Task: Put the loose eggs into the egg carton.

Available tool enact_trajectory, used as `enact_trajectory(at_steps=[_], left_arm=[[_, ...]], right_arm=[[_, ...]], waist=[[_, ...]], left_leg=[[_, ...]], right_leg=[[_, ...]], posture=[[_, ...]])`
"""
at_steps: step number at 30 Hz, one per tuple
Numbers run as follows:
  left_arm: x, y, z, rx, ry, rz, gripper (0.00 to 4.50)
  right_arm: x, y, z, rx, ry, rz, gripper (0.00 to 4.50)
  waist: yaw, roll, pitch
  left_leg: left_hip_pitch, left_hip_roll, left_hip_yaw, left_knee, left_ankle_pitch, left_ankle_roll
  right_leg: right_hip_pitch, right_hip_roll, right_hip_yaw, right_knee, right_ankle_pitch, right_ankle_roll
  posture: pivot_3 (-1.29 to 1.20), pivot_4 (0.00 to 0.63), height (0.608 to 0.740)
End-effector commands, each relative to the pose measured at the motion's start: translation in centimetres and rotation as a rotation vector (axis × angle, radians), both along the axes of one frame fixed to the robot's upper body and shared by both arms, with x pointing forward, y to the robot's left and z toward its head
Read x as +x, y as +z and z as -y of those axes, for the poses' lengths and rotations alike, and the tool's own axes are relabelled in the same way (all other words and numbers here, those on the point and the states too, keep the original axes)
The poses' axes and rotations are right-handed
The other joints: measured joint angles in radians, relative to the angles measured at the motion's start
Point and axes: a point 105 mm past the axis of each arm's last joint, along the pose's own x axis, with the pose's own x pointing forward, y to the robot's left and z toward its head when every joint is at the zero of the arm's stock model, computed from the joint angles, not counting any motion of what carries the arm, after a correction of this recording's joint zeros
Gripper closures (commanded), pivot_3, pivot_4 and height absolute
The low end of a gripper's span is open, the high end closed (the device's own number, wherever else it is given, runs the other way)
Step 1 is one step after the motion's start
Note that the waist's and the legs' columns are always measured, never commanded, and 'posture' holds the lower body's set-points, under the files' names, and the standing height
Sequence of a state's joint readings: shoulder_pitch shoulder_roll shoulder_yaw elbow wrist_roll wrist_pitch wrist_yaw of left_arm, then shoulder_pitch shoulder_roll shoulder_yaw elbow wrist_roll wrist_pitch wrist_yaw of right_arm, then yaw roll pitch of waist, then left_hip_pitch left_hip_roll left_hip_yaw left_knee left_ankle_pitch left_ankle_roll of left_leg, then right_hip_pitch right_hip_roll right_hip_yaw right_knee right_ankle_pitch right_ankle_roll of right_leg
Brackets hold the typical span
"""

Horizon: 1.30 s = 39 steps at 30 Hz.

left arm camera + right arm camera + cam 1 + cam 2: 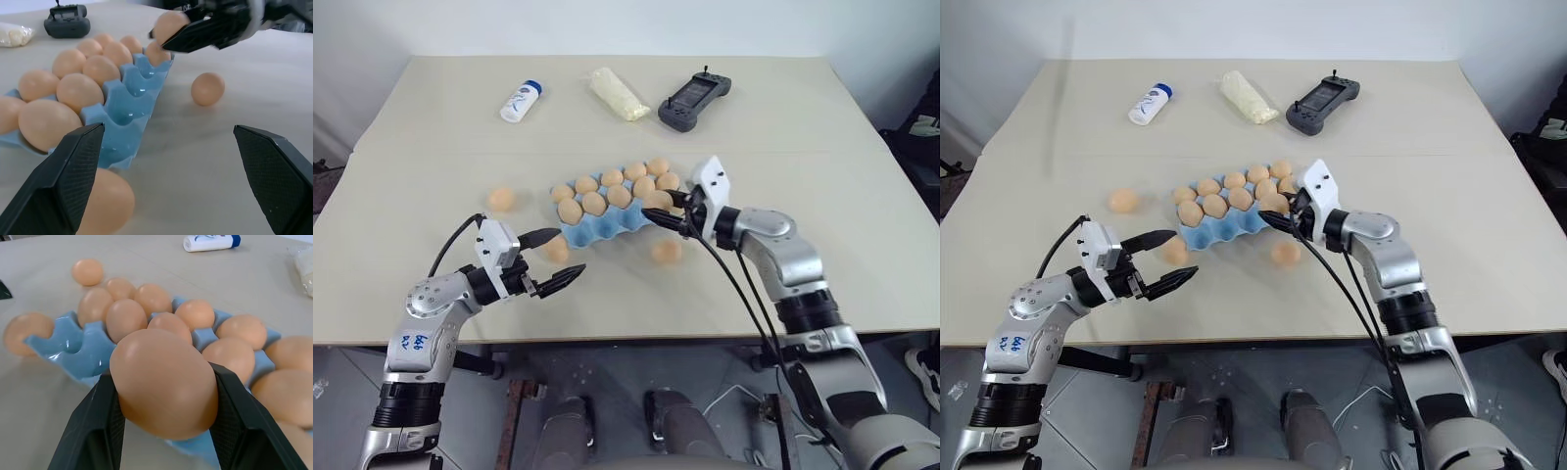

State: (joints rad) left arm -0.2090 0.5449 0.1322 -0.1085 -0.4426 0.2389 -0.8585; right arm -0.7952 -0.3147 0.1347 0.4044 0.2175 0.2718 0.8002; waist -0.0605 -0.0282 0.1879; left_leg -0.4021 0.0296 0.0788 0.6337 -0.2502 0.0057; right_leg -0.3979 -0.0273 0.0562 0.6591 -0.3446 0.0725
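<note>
1. The step in hand appears to be carrying one egg to the egg carton (607, 217): the right end effector (668, 219) is closed on a held egg (164, 382), pinched between its two black fingers, right at the carton's end nearest the table's right edge.
2. The carton, a light blue tray, sits near the middle of the table (822, 196), angled so that its rows run from the near-left toward the far-right.
3. Its back rows are filled with tan eggs; the row of cups facing the near edge looks empty but for an egg in its far-right end cup, as the left wrist view shows.
4. The next move calls for bringing the held egg over one of those empty front cups, lowering it until it seats, and only then parting the fingers; a release from too high could crack or bounce it.
5. The left end effector (553, 261) has its fingers spread wide and holds nothing. It hovers near the carton's near-left corner.
6. A loose egg (556, 251) lies on the table just beside that corner, close to the left end effector's fingers, a likely next pick.
7. A second loose egg (667, 250) lies on the table between the carton and the near edge, just below the right end effector.
8. A third loose egg (501, 199) rests toward the table's left edge, well apart from the carton.
</note>
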Motion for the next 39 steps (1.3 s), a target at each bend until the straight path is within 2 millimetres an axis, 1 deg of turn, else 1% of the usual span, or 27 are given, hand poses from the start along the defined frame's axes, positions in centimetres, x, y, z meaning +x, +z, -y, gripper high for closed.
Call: enact_trajectory(at_steps=[1,2,4,5,7,9,10,16,18,20,22,24,26,28,32,35,39], left_arm=[[-0.3,1.1,0.0,-0.012,0.002,0.047,0.00],[-0.3,1.1,0.0,-0.012,0.003,0.049,0.00],[-0.4,1.2,0.0,-0.014,0.006,0.052,0.00],[-0.4,1.3,0.0,-0.014,0.007,0.054,0.00],[-0.4,1.3,-0.1,-0.015,0.012,0.057,0.00],[-0.3,1.4,-0.1,-0.015,0.015,0.058,0.00],[-0.3,1.4,-0.1,-0.015,0.016,0.059,0.00],[-0.2,1.5,-0.1,-0.017,0.015,0.062,0.00],[-0.2,1.5,-0.1,-0.018,0.013,0.062,0.00],[-0.2,1.5,-0.1,-0.018,0.011,0.061,0.00],[-0.1,1.5,-0.1,-0.017,0.009,0.059,0.00],[-0.1,1.5,-0.2,-0.017,0.008,0.059,0.00],[-0.1,1.4,-0.2,-0.018,0.006,0.056,0.00],[-0.2,1.2,-0.3,-0.019,-0.003,0.043,0.00],[-0.9,0.7,-0.2,-0.013,-0.044,0.017,0.00],[-1.4,0.2,-0.4,0.000,-0.068,-0.011,0.00],[-1.5,0.0,-0.9,0.007,-0.065,-0.031,0.00]], right_arm=[[0.9,0.6,-0.6,-0.035,0.002,0.075,2.60],[1.2,0.6,-0.7,-0.051,-0.002,0.089,2.60],[1.7,0.6,-0.8,-0.069,-0.016,0.102,1.90],[1.8,0.6,-0.8,-0.071,-0.012,0.099,1.69],[1.7,0.7,-0.8,-0.068,-0.001,0.106,0.93],[1.7,0.9,-0.5,-0.066,0.001,0.115,0.27],[1.6,1.0,-0.4,-0.067,0.007,0.119,0.02],[0.6,2.5,0.3,-0.058,0.047,0.148,0.02],[-0.2,3.2,0.8,-0.044,0.073,0.158,0.02],[-1.2,3.7,1.9,-0.032,0.103,0.155,0.02],[-2.0,3.3,3.2,-0.047,0.110,0.128,0.02],[-3.2,2.8,4.4,-0.060,0.145,0.096,0.02],[-4.9,2.0,6.2,-0.065,0.176,0.050,0.02],[-6.4,1.2,7.5,-0.080,0.193,0.009,0.02],[-8.1,0.2,9.1,-0.106,0.184,-0.062,0.02],[-9.5,-0.8,10.4,-0.144,0.174,-0.118,0.02],[-10.6,-1.1,11.0,-0.151,0.154,-0.140,0.02]], waist=[[0.000,0.000,0.000],[0.000,0.000,0.000],[0.000,0.000,0.000],[0.000,0.000,0.000],[0.001,0.000,0.000],[0.001,0.000,0.000],[0.001,0.000,0.000],[-0.001,0.000,0.000],[0.001,0.000,0.000],[0.002,0.000,0.000],[0.006,0.000,0.000],[0.009,0.000,0.000],[0.010,0.000,0.000],[0.011,0.000,0.000],[0.000,0.000,0.000],[0.002,0.000,0.000],[0.006,0.000,0.000]], left_leg=[[0.000,0.000,0.000,0.000,0.000,0.000],[0.000,0.000,0.000,0.000,0.000,0.000],[0.000,0.000,0.000,0.000,0.000,0.000],[-0.001,0.000,0.000,0.000,0.000,0.000],[-0.001,0.000,0.000,0.000,0.000,0.000],[-0.001,0.000,0.000,-0.001,0.000,0.000],[-0.001,0.000,0.000,-0.001,0.000,0.000],[-0.001,0.000,0.000,-0.001,0.000,0.000],[-0.001,0.000,0.000,-0.001,0.000,0.000],[-0.001,0.000,-0.001,-0.001,0.000,0.000],[-0.001,0.000,-0.001,-0.002,0.000,0.000],[-0.001,0.000,-0.001,-0.002,0.000,0.000],[-0.002,0.000,-0.002,-0.002,0.000,0.000],[-0.002,0.000,-0.002,-0.003,-0.001,0.000],[-0.001,0.000,-0.002,-0.003,-0.001,0.000],[0.000,0.000,-0.002,-0.003,0.000,0.000],[0.000,0.000,-0.002,-0.002,0.000,0.000]], right_leg=[[0.000,0.000,0.000,0.000,0.000,0.000],[0.000,0.000,0.000,0.000,0.000,0.000],[0.000,0.000,0.000,-0.001,0.000,0.000],[0.000,0.000,0.000,-0.001,0.000,0.000],[0.000,0.000,0.000,-0.001,0.000,0.000],[0.000,0.000,-0.001,-0.001,0.000,0.000],[0.000,0.000,-0.001,-0.001,0.000,0.000],[0.000,0.000,-0.001,-0.001,0.000,0.000],[0.000,0.000,-0.001,-0.001,0.000,0.000],[0.000,0.000,-0.001,-0.001,0.000,0.000],[0.000,-0.001,-0.001,-0.001,0.000,0.000],[0.000,-0.001,-0.002,-0.002,0.000,0.000],[0.000,-0.002,-0.002,-0.004,0.000,0.000],[0.000,-0.001,-0.002,-0.005,0.000,0.000],[0.001,-0.001,-0.001,-0.004,0.000,0.000],[0.001,0.000,-0.001,-0.003,-0.001,-0.001],[0.001,-0.001,-0.001,-0.002,-0.001,-0.001]], posture=[[0.00,0.150,0.740],[0.00,0.150,0.740],[0.00,0.150,0.740],[0.00,0.150,0.740],[0.00,0.150,0.740],[0.00,0.150,0.740],[0.00,0.150,0.740],[0.00,0.150,0.740],[0.00,0.150,0.740],[0.00,0.150,0.740],[0.00,0.150,0.740],[0.00,0.150,0.740],[0.00,0.150,0.740],[0.00,0.150,0.740],[0.00,0.150,0.740],[0.00,0.150,0.740],[0.00,0.150,0.740]])
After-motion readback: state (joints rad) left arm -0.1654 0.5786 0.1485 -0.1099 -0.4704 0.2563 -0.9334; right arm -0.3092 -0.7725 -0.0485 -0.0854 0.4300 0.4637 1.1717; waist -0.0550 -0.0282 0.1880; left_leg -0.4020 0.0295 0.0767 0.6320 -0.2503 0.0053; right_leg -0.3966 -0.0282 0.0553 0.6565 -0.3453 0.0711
